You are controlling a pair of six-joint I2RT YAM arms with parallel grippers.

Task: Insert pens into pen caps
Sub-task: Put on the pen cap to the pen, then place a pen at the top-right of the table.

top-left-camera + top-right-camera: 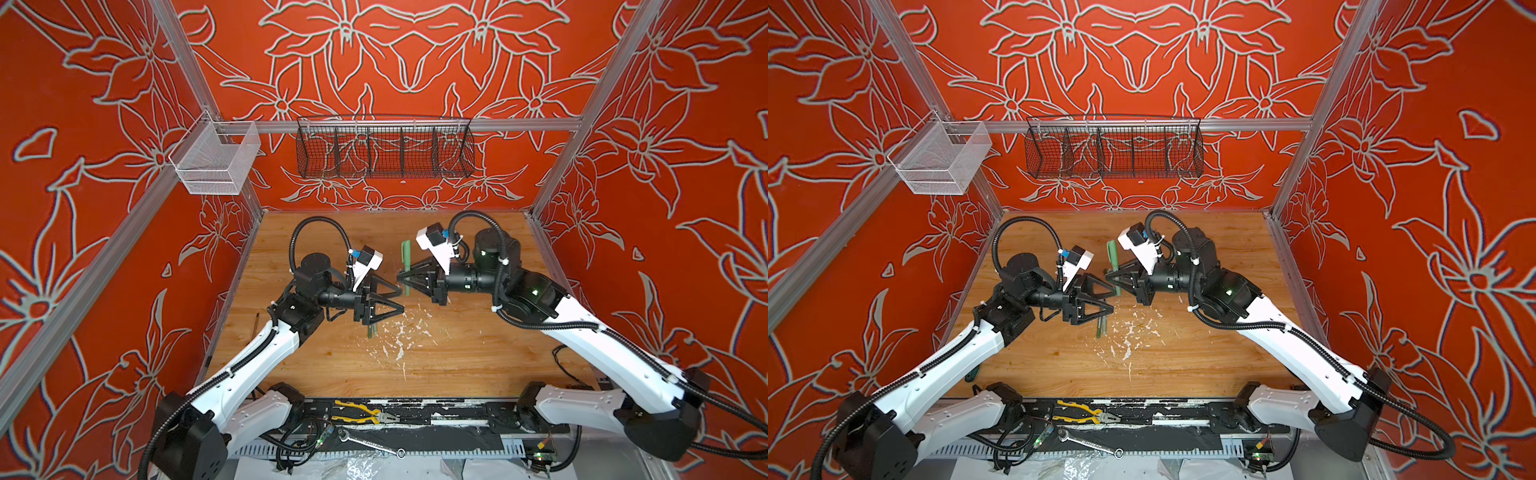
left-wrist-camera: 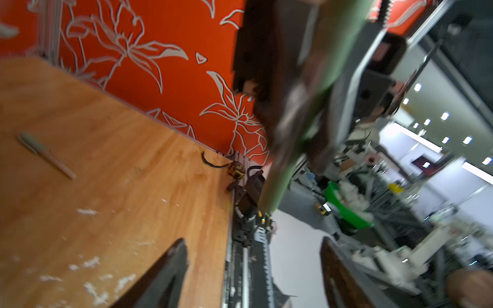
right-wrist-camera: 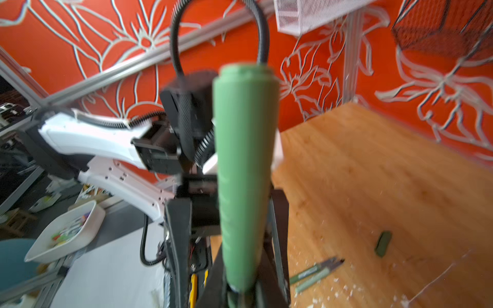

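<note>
right fingers (image 3: 177, 240) pinch a green pen (image 1: 406, 257) over table (image 1: 457, 353) centre, its length running 12 to 6 o'clock. left fingers (image 2: 165, 274) spread wide, just beside it at 8 o'clock. two pens (image 1: 371, 330) lie on table at 7 o'clock.

Site: you are at a robotics lab bench cell. Evidence you can check:
- enclosure of aluminium rails (image 1: 519, 124) with red floral panels (image 1: 395, 62);
- wooden tabletop (image 1: 457, 353), scuffed and flecked white;
- two white-and-black robot arms (image 1: 249, 365) mounted at its near edge;
- white mesh basket (image 1: 216, 166) and black wire basket (image 1: 384, 149) hung on the rails;
- yellow-handled pliers (image 1: 361, 411) and a spanner (image 1: 370, 444) by loose wiring;
- beyond the cell, an open hall with ceiling lights (image 2: 444, 116), a green tub (image 2: 344, 208) and a white parts tray (image 3: 66, 234).
</note>
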